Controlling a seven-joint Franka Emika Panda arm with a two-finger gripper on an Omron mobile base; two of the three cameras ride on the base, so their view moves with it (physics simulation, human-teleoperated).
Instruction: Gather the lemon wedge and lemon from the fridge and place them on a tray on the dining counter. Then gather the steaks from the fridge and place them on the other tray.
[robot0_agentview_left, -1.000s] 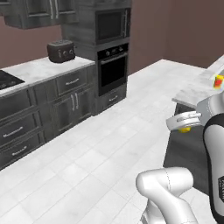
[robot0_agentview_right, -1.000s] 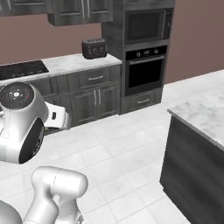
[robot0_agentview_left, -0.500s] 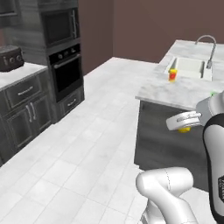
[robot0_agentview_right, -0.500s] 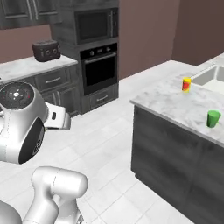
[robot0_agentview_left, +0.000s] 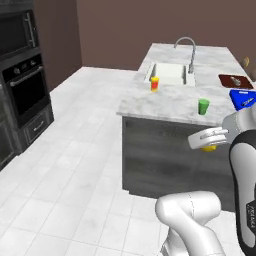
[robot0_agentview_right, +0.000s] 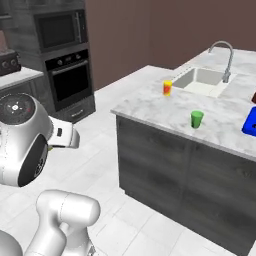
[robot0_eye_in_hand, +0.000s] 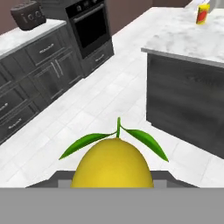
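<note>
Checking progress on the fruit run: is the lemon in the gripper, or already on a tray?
In the gripper: the lemon sits at its fingertips, leaves up, and shows yellow under the hand in the left base view.

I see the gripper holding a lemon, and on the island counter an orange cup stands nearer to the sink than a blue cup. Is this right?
One detail is wrong: the farther cup is green, not blue, as the right base view shows. The gripper holds the lemon, and the orange cup stands nearer the sink.

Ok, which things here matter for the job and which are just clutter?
Job: lemon held in the pincer; blue tray on the counter.
Clutter: green cup, yellow-red cup, sink, oven, toaster.
</note>
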